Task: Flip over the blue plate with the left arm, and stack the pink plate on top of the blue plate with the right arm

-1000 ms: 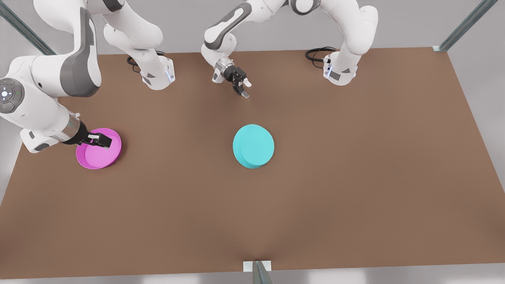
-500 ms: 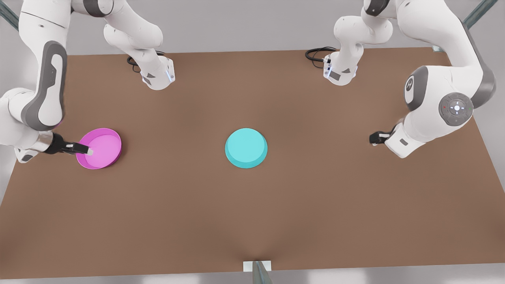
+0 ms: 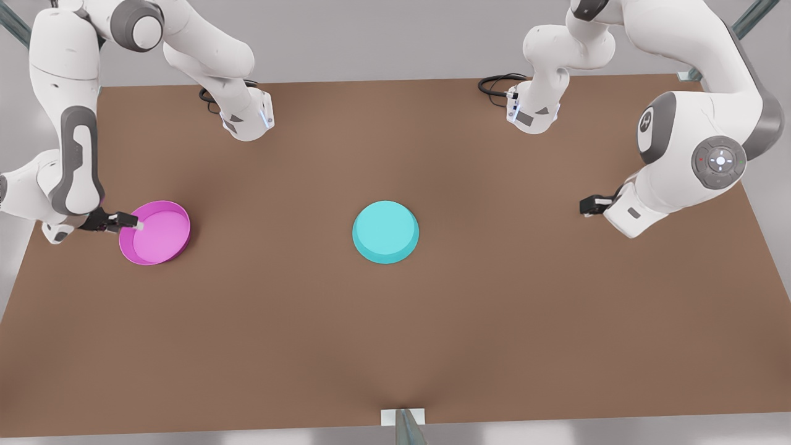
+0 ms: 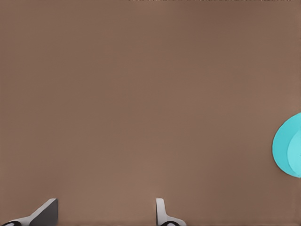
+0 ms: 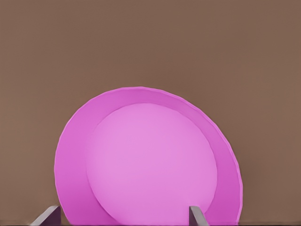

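At the front view's left, your right gripper (image 3: 133, 224), fingers spread, straddles the rim of the round, shallow magenta-pink plate (image 3: 157, 233), hollow up. The round turquoise plate (image 3: 385, 232) lies base-up, well apart from your left gripper (image 3: 584, 206), fingers apart.

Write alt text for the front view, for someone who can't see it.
The right gripper sits open at the rim of the pink plate on the front view's left of a brown table. The blue plate lies upside down mid-table. The left gripper waits, open, well above the table on the front view's right.
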Robot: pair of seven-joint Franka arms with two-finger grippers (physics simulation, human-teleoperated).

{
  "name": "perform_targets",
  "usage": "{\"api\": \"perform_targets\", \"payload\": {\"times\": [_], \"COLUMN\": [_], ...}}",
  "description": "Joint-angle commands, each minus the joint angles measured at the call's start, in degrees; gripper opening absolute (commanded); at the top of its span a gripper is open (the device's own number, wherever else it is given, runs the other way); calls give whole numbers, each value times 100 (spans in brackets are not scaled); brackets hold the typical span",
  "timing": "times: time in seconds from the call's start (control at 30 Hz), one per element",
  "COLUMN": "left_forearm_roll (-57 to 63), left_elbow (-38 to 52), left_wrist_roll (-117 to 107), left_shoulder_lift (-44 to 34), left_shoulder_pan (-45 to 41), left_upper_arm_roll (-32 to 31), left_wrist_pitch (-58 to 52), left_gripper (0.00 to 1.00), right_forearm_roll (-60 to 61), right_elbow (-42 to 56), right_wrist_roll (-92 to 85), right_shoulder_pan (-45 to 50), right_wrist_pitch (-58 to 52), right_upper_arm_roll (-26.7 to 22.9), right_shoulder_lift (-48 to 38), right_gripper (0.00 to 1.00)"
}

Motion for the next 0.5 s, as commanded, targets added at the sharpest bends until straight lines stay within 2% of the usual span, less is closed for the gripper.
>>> {"api": "perform_targets", "payload": {"times": [0.0,0.03,0.1,0.17,0.23,0.3,0.47], "left_forearm_roll": [-36,-36,-62,-62,-141,-132,-132], "left_elbow": [0,0,9,9,44,62,62], "left_wrist_roll": [0,0,0,0,0,-35,-62], "left_shoulder_lift": [-1,-1,-10,-10,-10,-18,-45], "left_shoulder_pan": [1,1,1,1,1,1,1], "left_upper_arm_roll": [0,0,0,0,0,0,-70], "left_wrist_pitch": [-2,-2,-2,-2,-11,-108,-116], "left_gripper": [100,100,100,100,100,100,100], "right_forearm_roll": [31,233,321,391,400,479,505], "right_elbow": [16,148,788,1677,2055,1862,1361], "right_wrist_roll": [-101,-549,-1138,-1297,-1314,-1472,-1516], "right_shoulder_pan": [9,-43,-219,-342,-430,-457,-404], "right_wrist_pitch": [28,248,29,-780,-1149,-1395,-701], "right_upper_arm_roll": [-13,-31,-119,-119,-119,-101,22], "right_shoulder_lift": [59,322,832,1281,1439,1404,1430], "right_gripper": [100,100,100,100,100,100,100]}}
